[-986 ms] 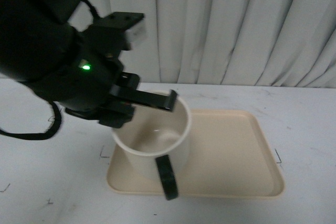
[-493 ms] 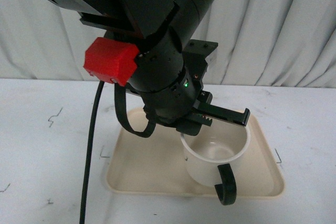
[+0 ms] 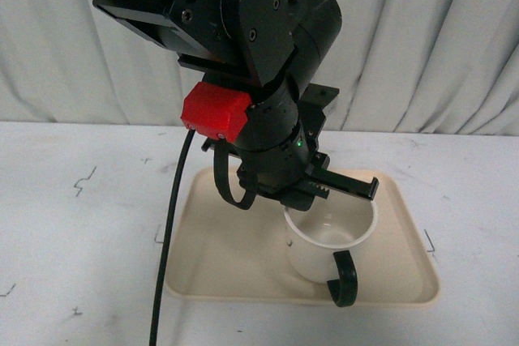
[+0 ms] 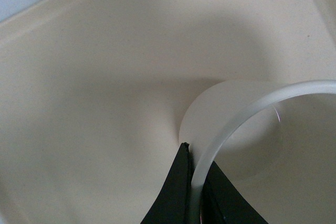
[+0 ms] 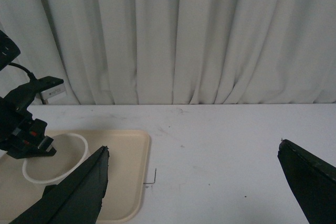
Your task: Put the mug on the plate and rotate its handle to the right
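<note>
I see the mug (image 3: 318,250) held at a tilt over the right half of the plate (image 3: 217,258), its handle (image 3: 345,279) pointing toward my front camera. The left gripper (image 4: 197,157) is pinched tight on the mug's rim, one finger inside and one outside. The right gripper (image 5: 194,182) hangs over the white table (image 5: 220,145), well apart from the plate, jaws spread wide and holding nothing.
</note>
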`<state>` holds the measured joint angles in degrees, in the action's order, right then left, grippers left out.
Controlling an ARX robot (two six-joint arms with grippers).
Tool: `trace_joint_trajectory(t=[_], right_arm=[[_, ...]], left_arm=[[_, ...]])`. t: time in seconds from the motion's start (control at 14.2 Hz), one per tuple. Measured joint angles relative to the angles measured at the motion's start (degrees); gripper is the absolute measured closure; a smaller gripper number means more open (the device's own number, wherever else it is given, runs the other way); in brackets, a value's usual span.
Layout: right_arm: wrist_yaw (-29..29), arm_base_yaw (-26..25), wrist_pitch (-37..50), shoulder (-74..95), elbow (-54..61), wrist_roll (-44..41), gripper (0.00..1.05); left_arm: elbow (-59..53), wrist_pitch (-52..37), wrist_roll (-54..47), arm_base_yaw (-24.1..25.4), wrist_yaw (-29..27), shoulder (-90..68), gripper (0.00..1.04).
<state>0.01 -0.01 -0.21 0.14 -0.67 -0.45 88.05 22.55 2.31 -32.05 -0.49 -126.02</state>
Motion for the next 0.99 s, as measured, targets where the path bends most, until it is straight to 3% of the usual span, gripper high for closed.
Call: trace_joint_trajectory(t=[0.14, 0.28, 0.42, 0.7, 0.85, 0.92, 0.99], right_arm=[[0.0, 0.0, 0.0, 0.0, 0.0, 0.0, 0.06], [0.0, 0.0, 0.0, 0.0, 0.0, 0.0, 0.06], [0.0, 0.0, 0.0, 0.0, 0.0, 0.0, 0.06], [0.0, 0.0, 0.0, 0.0, 0.0, 0.0, 0.06], [0.0, 0.0, 0.0, 0.0, 0.0, 0.0, 0.06], [0.0, 0.0, 0.0, 0.0, 0.0, 0.0, 0.06], [-0.1, 0.0, 0.0, 0.0, 0.0, 0.0, 0.06]], left_arm=[[0.3, 0.4, 0.1, 0.4, 0.3, -0.3, 1.02], [0.3, 0.6, -0.2, 0.8, 0.3, -0.3, 0.86], [-1.5, 0.5, -0.2, 1.1, 0.7, 2.5, 0.45], [-10.6, -8.0, -1.2, 3.1, -0.7, 13.7, 0.07], [-14.4, -11.3, -1.8, 3.9, -2.2, 19.1, 0.08], [-16.5, -20.7, -2.1, 4.0, -5.8, 20.1, 0.1], [-25.9, -42.9, -2.3, 4.4, -16.7, 21.7, 0.22]])
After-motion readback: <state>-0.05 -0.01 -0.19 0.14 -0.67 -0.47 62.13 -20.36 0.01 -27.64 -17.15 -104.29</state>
